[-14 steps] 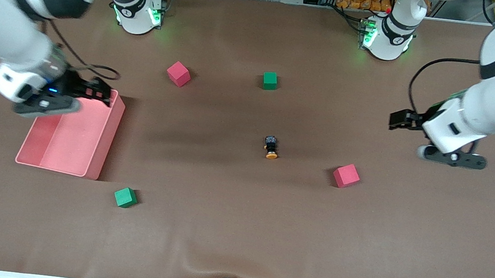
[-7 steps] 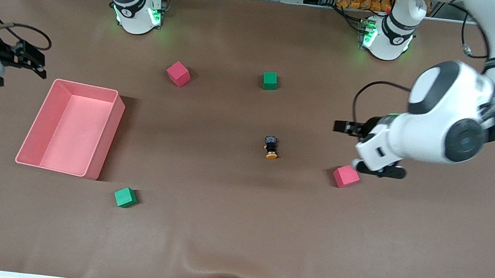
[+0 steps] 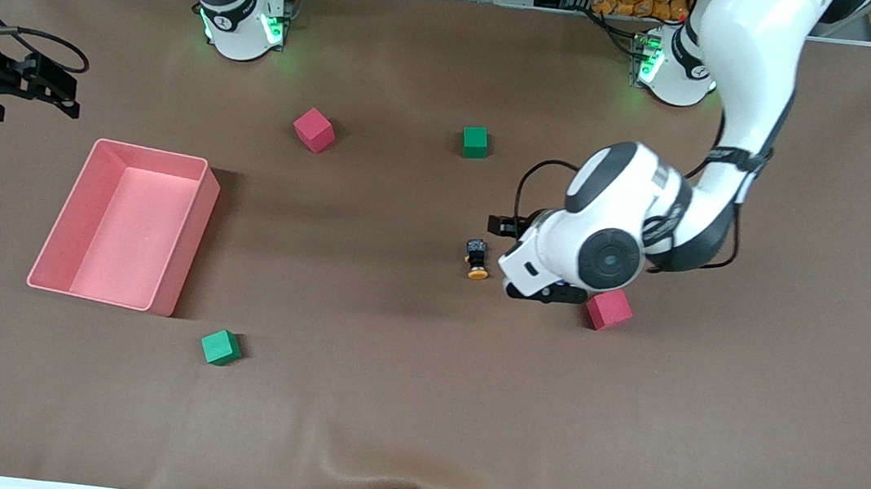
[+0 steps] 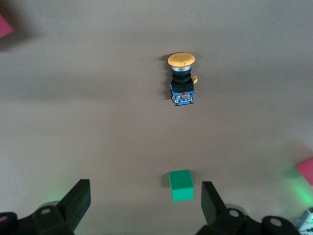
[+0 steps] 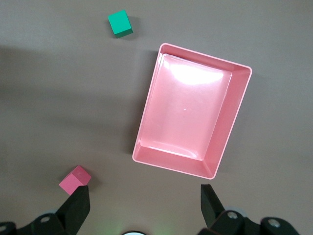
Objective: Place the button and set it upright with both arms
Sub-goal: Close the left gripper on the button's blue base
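Lying on its side mid-desk [image 3: 381, 435], the button [image 3: 476, 258] has the left pincer [image 3: 505, 226] released above it. Right pincer [image 3: 51, 87], released, waits over the desk's right-arm edge beside the pink bin [image 3: 185, 249].

A brown-covered table [image 3: 413, 439] carries a pink tray [image 3: 185, 249], two red cubes [image 3: 314, 130] [image 3: 610, 310], two green cubes [image 3: 475, 142] [image 3: 220, 347], and the button [image 3: 476, 258] lying on its side near the middle.

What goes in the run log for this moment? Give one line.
button: lying on side | left end effector: open, above it | right end effector: open, waiting near pink bin
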`<move>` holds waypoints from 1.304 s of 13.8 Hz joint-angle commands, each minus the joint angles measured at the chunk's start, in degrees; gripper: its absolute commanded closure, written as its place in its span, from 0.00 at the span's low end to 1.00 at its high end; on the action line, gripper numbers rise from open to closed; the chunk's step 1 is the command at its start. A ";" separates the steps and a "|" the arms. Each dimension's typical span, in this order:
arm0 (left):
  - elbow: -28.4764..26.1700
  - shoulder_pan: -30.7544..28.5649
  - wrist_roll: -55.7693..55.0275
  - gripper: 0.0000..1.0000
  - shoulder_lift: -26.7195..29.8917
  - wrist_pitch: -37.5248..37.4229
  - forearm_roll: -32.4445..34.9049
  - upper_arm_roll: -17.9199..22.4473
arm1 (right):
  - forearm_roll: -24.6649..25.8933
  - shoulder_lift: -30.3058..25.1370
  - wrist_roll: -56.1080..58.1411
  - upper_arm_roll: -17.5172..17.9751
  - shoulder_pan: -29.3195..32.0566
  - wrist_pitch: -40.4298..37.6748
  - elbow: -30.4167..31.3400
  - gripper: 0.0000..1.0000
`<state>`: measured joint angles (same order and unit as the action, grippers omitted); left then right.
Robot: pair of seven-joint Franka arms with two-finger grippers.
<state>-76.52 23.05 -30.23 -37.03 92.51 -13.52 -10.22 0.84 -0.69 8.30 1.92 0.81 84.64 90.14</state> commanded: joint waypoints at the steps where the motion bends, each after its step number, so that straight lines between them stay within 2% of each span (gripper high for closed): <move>1: 2.34 4.80 -0.98 0.00 -3.65 1.78 -0.19 3.97 | 0.30 -1.15 -1.27 0.46 0.60 -0.09 1.18 0.00; 4: 2.78 8.24 0.25 0.00 -5.50 4.42 -0.19 7.40 | -0.14 -1.41 -1.44 -0.42 0.86 -1.31 1.00 0.00; 6: 2.96 8.33 0.34 0.00 -6.82 7.14 -0.28 7.32 | -3.02 -1.94 -3.53 -1.82 0.77 -2.01 0.92 0.00; 8: 3.04 8.42 0.60 0.00 -8.31 8.64 -0.36 6.79 | -3.48 -2.03 -4.79 -2.18 0.60 -3.25 0.48 0.00; 11: 2.96 10.43 -1.84 0.00 -10.42 9.96 -0.63 6.70 | -1.82 -1.94 -1.73 -2.18 0.33 -2.82 -1.02 0.00; 13: 2.96 10.79 -3.43 0.00 -11.22 11.28 -0.63 6.70 | 0.99 -1.94 2.76 -1.83 0.33 -2.03 -1.81 0.00; 18: 2.96 11.41 -6.07 0.00 -13.24 11.90 -0.89 6.70 | 1.09 -1.68 2.95 -1.83 0.33 -2.64 -2.78 0.00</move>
<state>-75.21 33.67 -34.52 -48.89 104.21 -13.53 -4.02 0.99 -2.06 10.83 -0.30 0.85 82.71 88.12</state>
